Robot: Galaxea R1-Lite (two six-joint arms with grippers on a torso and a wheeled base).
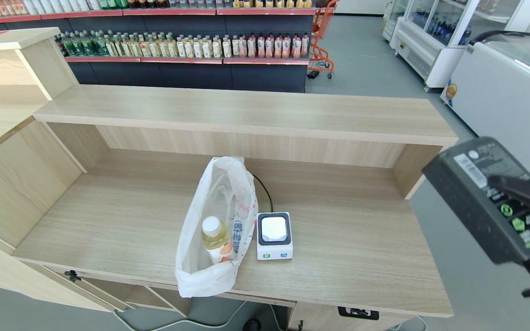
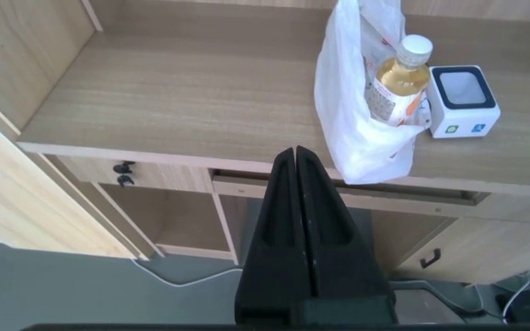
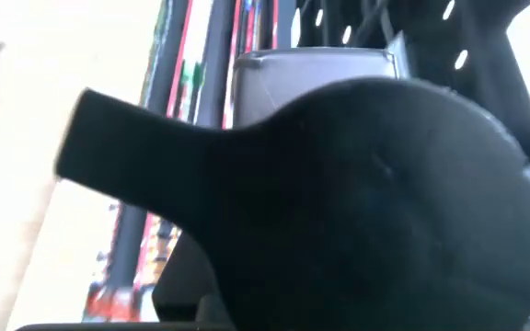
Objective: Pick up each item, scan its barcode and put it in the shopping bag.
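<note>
Right gripper (image 1: 529,198) is clamped on a dark box (image 1: 474,197), one black finger lying across the box's upper face, where green markings show beside it. The box is held tilted in the air, well to the right of the scanner (image 1: 274,235) and out past the right end of the wooden counter (image 1: 361,257); a white barcode label (image 1: 470,170) sits on its upper face, toward the end away from the finger. Touching the scanner's left side stands the white shopping bag (image 1: 228,193), mouth open, with a bottle (image 1: 216,236) of yellow drink upright inside. A black cable (image 1: 265,191) runs back from the scanner toward the counter's rear wall. Left gripper (image 2: 295,184) hangs off the counter's front edge, well apart from the scanner and on the bag's side of it, its fingers pressed together with nothing between them. Far behind the scanner, store shelves (image 1: 182,59) carry rows of bottles.
</note>
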